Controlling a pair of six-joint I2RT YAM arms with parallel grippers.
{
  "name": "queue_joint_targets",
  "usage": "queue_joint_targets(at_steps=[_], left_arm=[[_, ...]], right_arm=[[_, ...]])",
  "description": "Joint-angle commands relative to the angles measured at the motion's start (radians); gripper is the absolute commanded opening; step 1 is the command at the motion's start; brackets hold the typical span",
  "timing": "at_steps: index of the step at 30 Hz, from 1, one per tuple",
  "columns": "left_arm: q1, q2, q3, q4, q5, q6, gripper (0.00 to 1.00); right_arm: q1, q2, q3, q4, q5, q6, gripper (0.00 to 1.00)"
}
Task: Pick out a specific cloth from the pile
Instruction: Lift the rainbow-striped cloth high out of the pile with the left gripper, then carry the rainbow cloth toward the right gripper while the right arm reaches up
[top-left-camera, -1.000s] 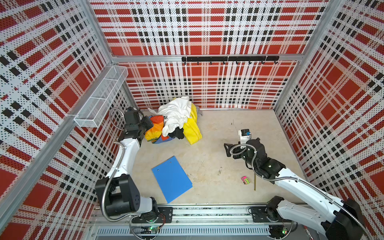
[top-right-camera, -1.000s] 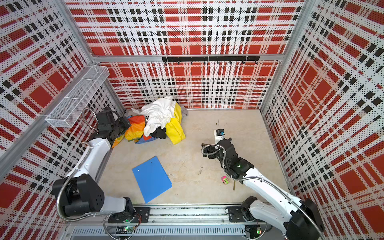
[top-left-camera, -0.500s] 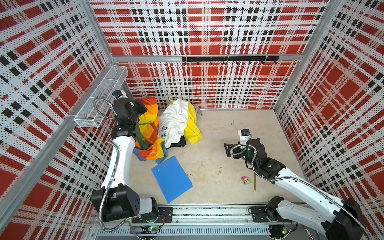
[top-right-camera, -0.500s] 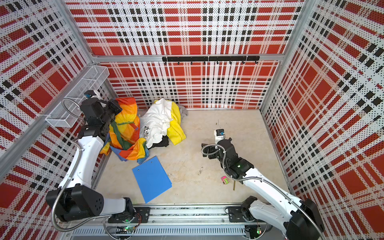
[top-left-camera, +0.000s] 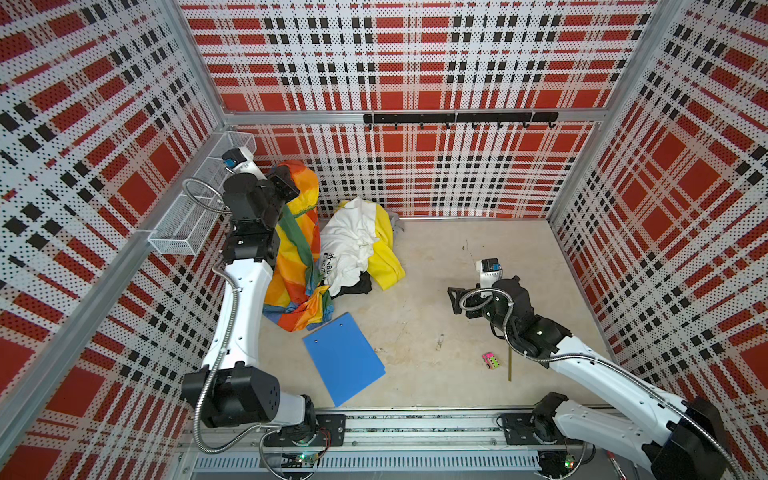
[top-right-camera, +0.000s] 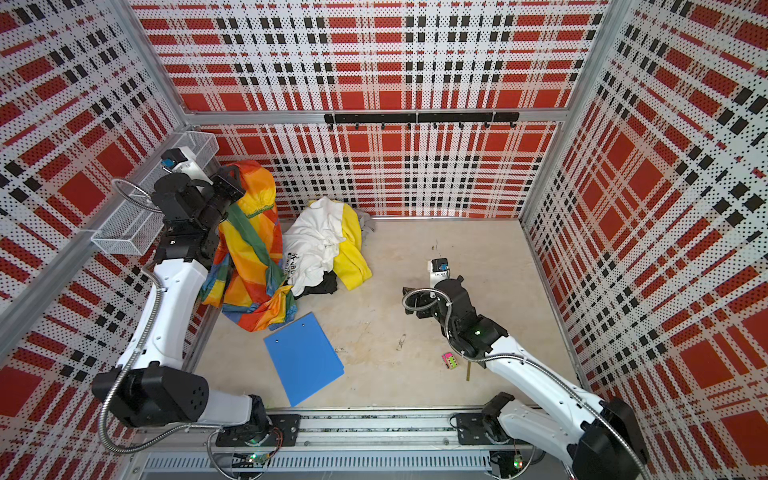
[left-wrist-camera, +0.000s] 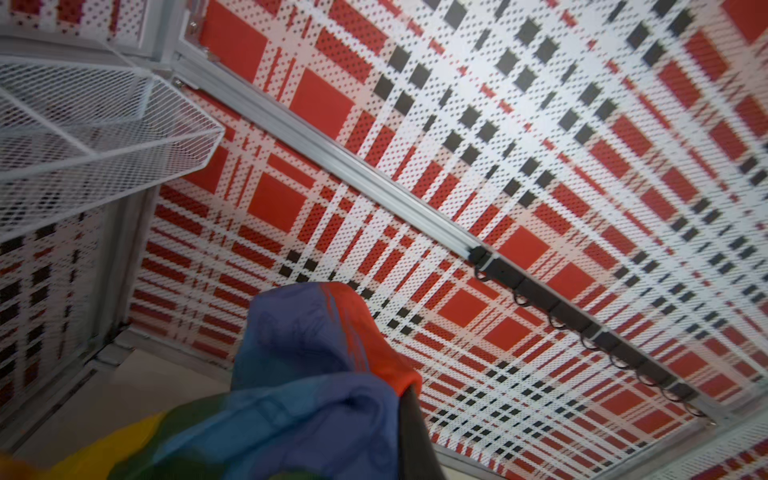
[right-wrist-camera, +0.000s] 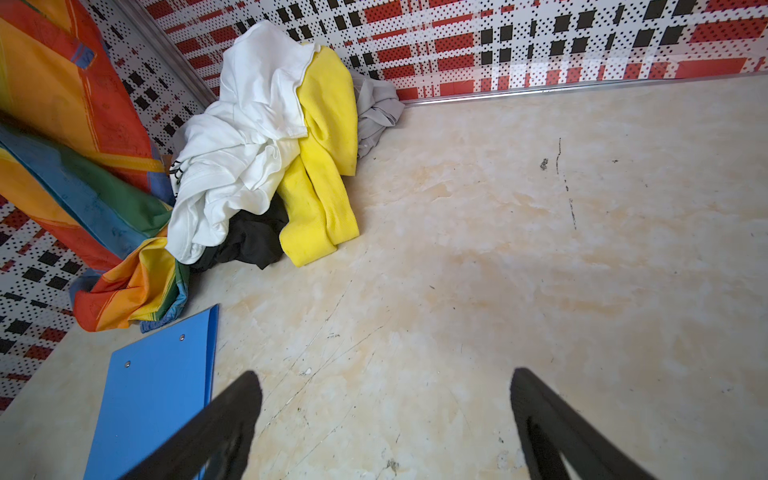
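The cloth, a shiny sheet with rainbow stripes, hangs from my left gripper, which is shut on its top edge high by the left wall. Its lower end rests crumpled on the floor. In the left wrist view blue and red folds of the cloth bunch against one dark finger. The pile of white, yellow, black and grey garments lies right of the cloth at the back wall. My right gripper hovers open and empty over bare floor.
A blue folder lies flat just in front of the cloth's lower end. A white wire basket hangs on the left wall beside my left arm. A small pink and green toy and a thin stick lie by my right arm.
My left arm has risen along the left wall, drawing the cloth up and out of the pile. The white and yellow garments stayed by the back wall. My right arm has not moved.
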Motion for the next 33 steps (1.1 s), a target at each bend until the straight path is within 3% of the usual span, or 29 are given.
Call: queue_joint_targets(at_steps=[1,7,11,21,33], left_arm=[[-0.022,-0.047,0.065,0.156,0.063,-0.026,0.00],[-0.099,-0.089,0.148,0.170,-0.039,0.041,0.00],[-0.115,-0.122,0.134,0.293,-0.088,0.039,0.00],[-0.122,-0.018,0.296,0.471,-0.051,-0.176,0.00],[-0.205,0.227,0.686,0.477,-0.012,-0.341,0.00]], right_arm=[[0.004,0.002,0.011,0.055,-0.026,0.005,1.00],[0.004,-0.016,0.021,0.039,-0.026,0.003,1.00],[0.004,-0.024,0.026,0.032,-0.030,0.003,1.00],[0.004,-0.070,0.027,0.003,-0.020,0.014,1.00],[0.004,-0.125,0.004,0.001,0.004,0.045,1.00]])
